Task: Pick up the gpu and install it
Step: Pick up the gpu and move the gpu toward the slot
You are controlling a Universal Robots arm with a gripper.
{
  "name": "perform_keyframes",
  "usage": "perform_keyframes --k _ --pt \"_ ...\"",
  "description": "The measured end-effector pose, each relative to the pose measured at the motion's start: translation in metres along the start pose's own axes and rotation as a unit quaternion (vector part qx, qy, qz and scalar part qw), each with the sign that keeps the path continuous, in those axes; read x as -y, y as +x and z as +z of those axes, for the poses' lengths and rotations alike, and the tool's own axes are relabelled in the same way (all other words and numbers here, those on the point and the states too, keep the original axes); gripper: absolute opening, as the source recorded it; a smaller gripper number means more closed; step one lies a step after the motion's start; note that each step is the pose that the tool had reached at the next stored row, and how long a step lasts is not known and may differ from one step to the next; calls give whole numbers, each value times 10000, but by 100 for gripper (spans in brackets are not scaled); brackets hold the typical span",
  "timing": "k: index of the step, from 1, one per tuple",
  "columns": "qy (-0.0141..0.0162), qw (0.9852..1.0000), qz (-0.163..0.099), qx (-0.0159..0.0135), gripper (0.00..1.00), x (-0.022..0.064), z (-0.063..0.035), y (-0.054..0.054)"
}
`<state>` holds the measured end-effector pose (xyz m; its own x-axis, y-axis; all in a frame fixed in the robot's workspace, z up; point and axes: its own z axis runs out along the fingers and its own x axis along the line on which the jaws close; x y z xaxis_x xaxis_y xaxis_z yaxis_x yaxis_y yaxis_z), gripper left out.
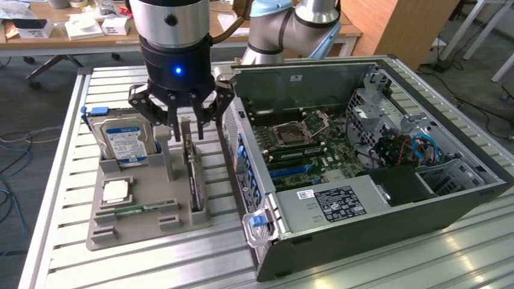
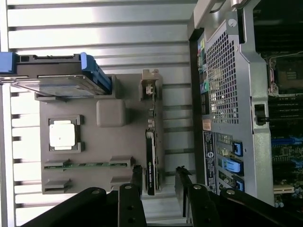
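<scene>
The gpu (image 1: 194, 180) is a thin dark card standing on edge in a slot of the grey parts tray (image 1: 144, 226). My gripper (image 1: 185, 123) hangs straight over its far end, open, with fingers on either side of the card's top edge. In the wrist view the gpu (image 2: 150, 158) runs between the two dark fingertips (image 2: 138, 176), and a gap shows on each side. The gripper (image 2: 159, 178) holds nothing. The open computer case (image 1: 362, 162) lies just to the exterior view's right of the tray, motherboard exposed.
On the tray stand a silver hard drive (image 1: 124, 143) with blue brackets, a square processor (image 1: 117, 191) and a green memory stick (image 1: 144, 209). The case's perforated rear wall (image 2: 222, 80) sits close beside the gpu slot. Everything rests on a slatted metal table (image 1: 120, 265).
</scene>
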<state>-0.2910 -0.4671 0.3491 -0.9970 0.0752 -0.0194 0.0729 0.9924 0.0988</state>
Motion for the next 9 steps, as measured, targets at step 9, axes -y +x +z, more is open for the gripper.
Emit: perform_keyframes --k 9 --pt "204 9998 -6 16 41 5 41 0"
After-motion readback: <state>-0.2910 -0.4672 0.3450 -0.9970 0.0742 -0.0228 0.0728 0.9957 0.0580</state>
